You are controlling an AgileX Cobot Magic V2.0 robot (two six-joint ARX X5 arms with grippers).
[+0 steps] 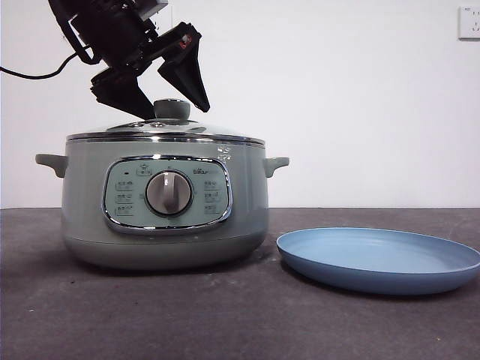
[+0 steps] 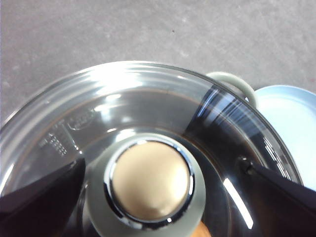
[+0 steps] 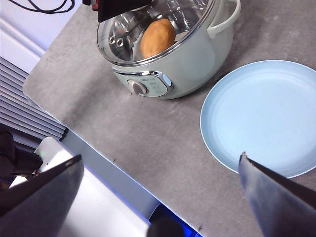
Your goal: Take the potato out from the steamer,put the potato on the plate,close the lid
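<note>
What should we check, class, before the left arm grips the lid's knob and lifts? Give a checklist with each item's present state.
1. Left gripper open, a finger on each side of the knob: ok.
2. Fingers closed on the knob: not ok, gaps show on both sides.
3. Lid seated on the steamer: ok.
4. Potato inside the steamer, visible through the glass: ok.
5. Plate beside the steamer, nothing on it: ok.
6. Right gripper open, up above the table's edge near the plate, away from the lid: ok.
</note>
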